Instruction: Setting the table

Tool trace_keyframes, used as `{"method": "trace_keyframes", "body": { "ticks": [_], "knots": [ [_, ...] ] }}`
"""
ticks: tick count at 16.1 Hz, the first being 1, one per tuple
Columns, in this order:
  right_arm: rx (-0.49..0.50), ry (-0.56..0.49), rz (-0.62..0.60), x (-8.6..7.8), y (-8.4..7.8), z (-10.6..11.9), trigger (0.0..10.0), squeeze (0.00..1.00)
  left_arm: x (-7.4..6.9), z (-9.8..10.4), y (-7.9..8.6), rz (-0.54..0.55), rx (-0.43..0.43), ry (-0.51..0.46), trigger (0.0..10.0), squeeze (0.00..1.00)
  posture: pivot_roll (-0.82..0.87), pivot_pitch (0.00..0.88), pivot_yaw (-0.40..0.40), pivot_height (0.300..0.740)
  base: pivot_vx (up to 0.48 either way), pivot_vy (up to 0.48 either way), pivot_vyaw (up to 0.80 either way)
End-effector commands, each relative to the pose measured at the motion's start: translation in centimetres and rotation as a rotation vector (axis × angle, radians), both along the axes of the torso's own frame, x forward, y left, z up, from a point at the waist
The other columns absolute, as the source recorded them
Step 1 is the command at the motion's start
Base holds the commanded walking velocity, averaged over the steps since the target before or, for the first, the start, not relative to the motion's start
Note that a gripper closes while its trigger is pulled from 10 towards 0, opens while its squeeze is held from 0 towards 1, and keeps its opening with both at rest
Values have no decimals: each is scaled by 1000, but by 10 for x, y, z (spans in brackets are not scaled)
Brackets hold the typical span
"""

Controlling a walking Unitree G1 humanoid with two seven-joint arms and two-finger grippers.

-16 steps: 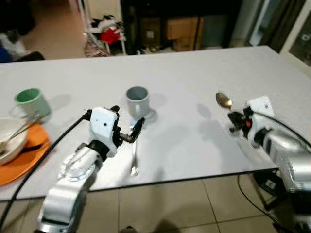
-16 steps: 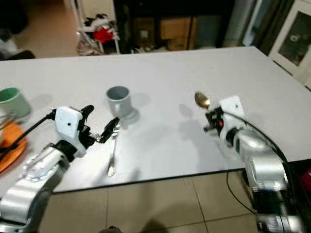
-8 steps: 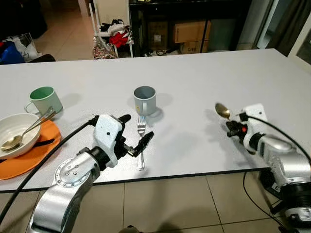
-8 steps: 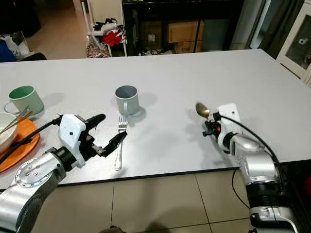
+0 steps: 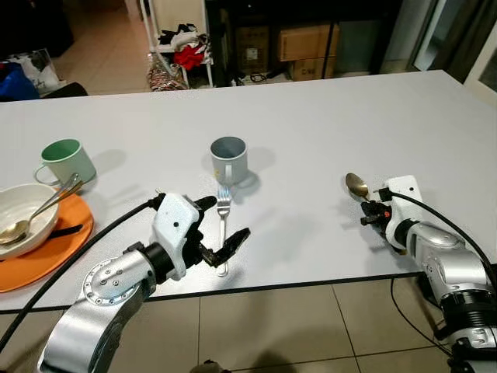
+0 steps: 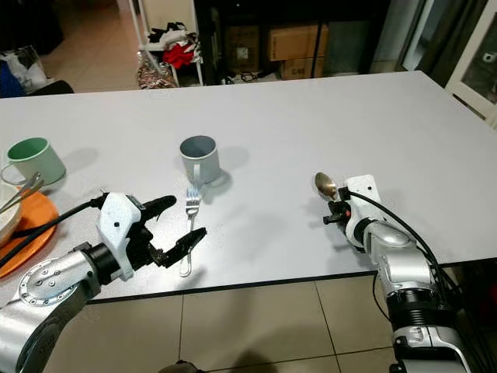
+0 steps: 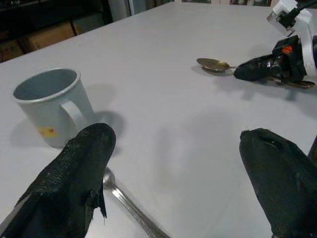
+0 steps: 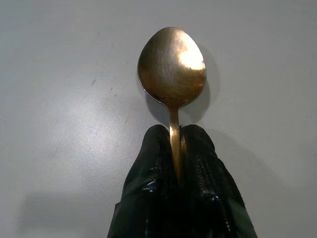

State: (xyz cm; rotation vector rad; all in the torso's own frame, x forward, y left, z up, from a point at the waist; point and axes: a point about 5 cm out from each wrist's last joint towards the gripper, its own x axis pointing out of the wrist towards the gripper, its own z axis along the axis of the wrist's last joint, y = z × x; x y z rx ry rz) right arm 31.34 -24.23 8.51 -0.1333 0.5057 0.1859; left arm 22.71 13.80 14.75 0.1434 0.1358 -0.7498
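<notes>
Gripping a gold spoon (image 8: 171,69) by its handle, the right claw (image 6: 335,211) sits low over the white counter (image 5: 326,116), fingers pinched together on it. The bowl hovers just above the surface, so a careless release could make it skid. The left claw (image 5: 221,233), fingers apart, straddles a fork (image 5: 223,225) lying beside the grey mug (image 5: 229,158); any sweep could knock fork or mug.

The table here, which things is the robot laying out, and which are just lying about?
Part of the job:
fork under the open left gripper
spoon pinched in the right gripper
grey mug

Also part of the job, already laid:
green mug
bowl on orange plate
</notes>
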Motion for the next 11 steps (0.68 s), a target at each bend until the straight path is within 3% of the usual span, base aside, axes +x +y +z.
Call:
{"method": "trace_keyframes", "body": {
  "ticks": [1, 4, 11],
  "knots": [
    [-6, 28, -10, -3, -2, -3, 10000, 0, 0, 3, 1, -5, 10, -7, 10000, 0, 104, 0, 88, 740, 0, 0, 0],
    [-20, 77, -30, -10, -8, -10, 10000, 0, 2, 3, 0, -11, 9, -6, 10000, 0, 96, 0, 90, 740, 0, 0, 0],
    [-30, 84, -70, -30, -19, -5, 10000, 0, 2, 4, 1, -21, 8, -5, 10000, 0, 92, 0, 91, 740, 0, 0, 0]
  ]
}}
